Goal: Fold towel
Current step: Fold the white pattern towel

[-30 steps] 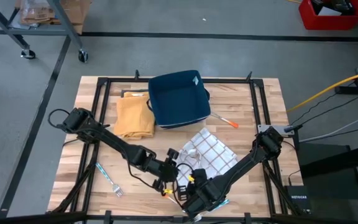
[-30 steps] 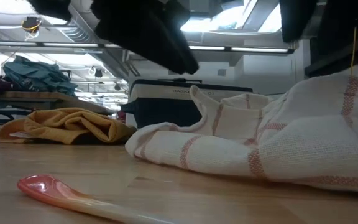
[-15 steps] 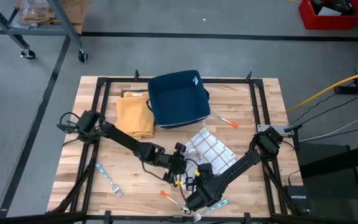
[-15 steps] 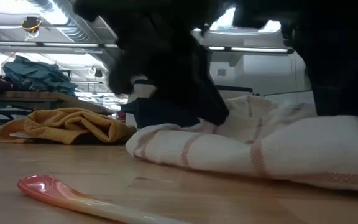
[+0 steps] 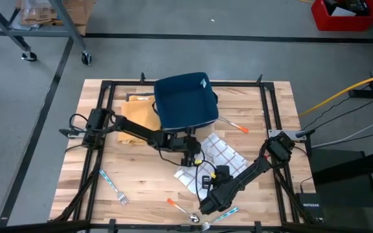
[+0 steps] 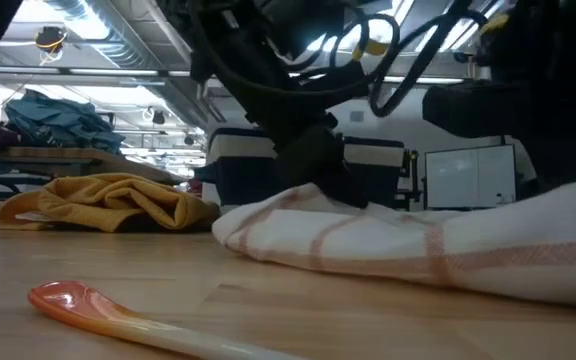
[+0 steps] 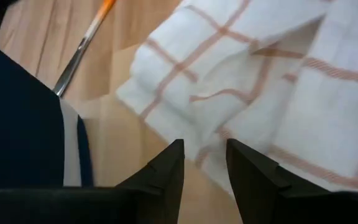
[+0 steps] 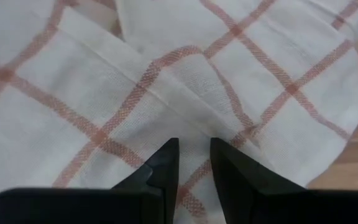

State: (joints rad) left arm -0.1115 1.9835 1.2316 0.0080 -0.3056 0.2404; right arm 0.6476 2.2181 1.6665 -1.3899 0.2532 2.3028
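Observation:
The towel (image 5: 224, 155) is white with a thin red check and lies rumpled on the table right of centre; it also fills the right wrist view (image 8: 166, 74). My left gripper (image 5: 191, 154) stands over its far-left edge (image 7: 166, 99), fingers a narrow gap apart. My right gripper (image 5: 215, 173) is over the towel's near part, fingers also narrowly apart, with flat cloth showing between them (image 8: 193, 146). In the low view the towel (image 6: 418, 250) lies as a low mound, and the left gripper (image 6: 318, 170) comes down to its top. My left gripper points slanting down at the towel's far-left edge (image 7: 197, 155); whether its fingertips (image 7: 174, 152) touch the cloth I cannot tell. My right gripper points down at the flat cloth near the towel's near side (image 8: 194, 124); no fold is pinched, and touch cannot be told.
A navy bin (image 5: 185, 102) stands at the far middle with a yellow cloth (image 5: 138, 120) to its left. An orange-tipped utensil (image 5: 235, 125) lies right of the bin. A pink spoon (image 5: 177, 206), a fork (image 5: 112, 184) and another utensil (image 5: 225, 212) lie along the near side.
Both grippers have moved from the table's near edge toward the far edge, onto the towel; the left one travelled farther. In the low view the towel's raised right part has sunk, and the cloth now lies lower and flatter.

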